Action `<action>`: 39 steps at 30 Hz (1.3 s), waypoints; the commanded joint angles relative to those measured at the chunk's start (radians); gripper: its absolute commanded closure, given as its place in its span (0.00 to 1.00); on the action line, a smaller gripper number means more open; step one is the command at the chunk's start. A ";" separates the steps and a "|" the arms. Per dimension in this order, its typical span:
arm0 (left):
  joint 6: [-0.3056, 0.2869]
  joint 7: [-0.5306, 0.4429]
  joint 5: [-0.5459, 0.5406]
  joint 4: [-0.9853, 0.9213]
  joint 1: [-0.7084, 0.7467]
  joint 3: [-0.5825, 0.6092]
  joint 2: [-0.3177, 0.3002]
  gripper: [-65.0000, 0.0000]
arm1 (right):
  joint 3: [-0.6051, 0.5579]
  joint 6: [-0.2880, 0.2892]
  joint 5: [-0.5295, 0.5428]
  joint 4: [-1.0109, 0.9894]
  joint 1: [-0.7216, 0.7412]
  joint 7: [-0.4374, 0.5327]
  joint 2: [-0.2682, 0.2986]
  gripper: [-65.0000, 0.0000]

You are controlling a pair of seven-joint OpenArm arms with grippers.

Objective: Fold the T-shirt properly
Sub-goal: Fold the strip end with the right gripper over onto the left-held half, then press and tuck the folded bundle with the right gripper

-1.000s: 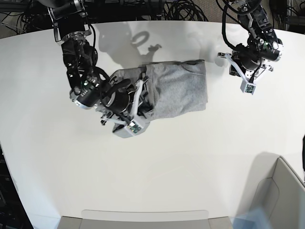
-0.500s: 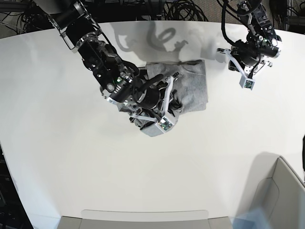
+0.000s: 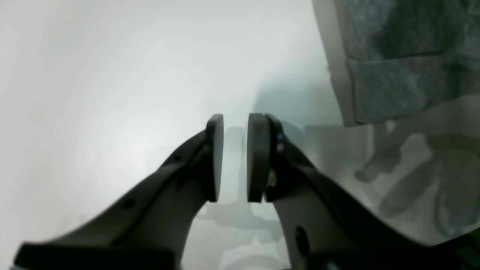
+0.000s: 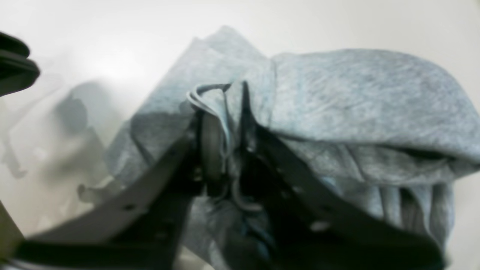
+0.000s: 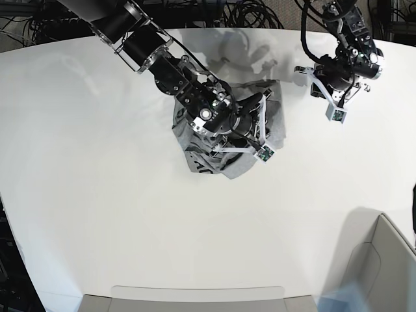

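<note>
The heather-grey T-shirt (image 5: 276, 127) lies bunched in the middle of the white table (image 5: 97, 208). My right gripper (image 5: 257, 114) hangs over it and is just opening on a fold of its cloth. In the right wrist view the grey cloth (image 4: 356, 86) drapes over and between the fingers (image 4: 210, 150). My left gripper (image 5: 304, 70) hovers beside the shirt, apart from it. In the left wrist view its pads (image 3: 215, 157) stand almost together with nothing between them, and a hemmed edge of the shirt (image 3: 405, 56) shows at the upper right.
A grey bin (image 5: 383, 260) stands at the lower right corner. A flat grey tray edge (image 5: 195, 299) runs along the front. Black cables (image 5: 247, 13) lie behind the table's far edge.
My right arm has swept toward my left with the gripped cloth, dragging it over the rest of the shirt. The left arm has hardly moved.
</note>
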 commanded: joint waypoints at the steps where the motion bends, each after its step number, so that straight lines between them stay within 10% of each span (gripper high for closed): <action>1: -0.001 -0.009 -0.008 0.015 -0.006 -0.003 -0.007 0.83 | -0.032 0.003 0.003 0.020 0.022 0.022 -0.011 0.69; 11: -0.001 -0.009 -0.008 0.015 -0.006 0.003 -0.004 0.83 | -0.288 0.003 0.003 0.100 0.069 0.029 0.006 0.51; 23: -0.001 -0.009 -0.008 0.015 -0.006 0.005 0.008 0.83 | -0.035 0.003 0.005 0.350 0.085 -0.029 0.055 0.51; 33: -0.001 -0.012 -0.009 0.015 -0.014 0.007 0.016 0.83 | 0.039 0.003 0.008 0.416 0.034 -0.136 0.234 0.96; 39: -0.001 -0.009 -0.011 0.015 -0.017 0.007 0.017 0.83 | 0.045 0.004 0.017 0.330 -0.012 -0.130 0.222 0.98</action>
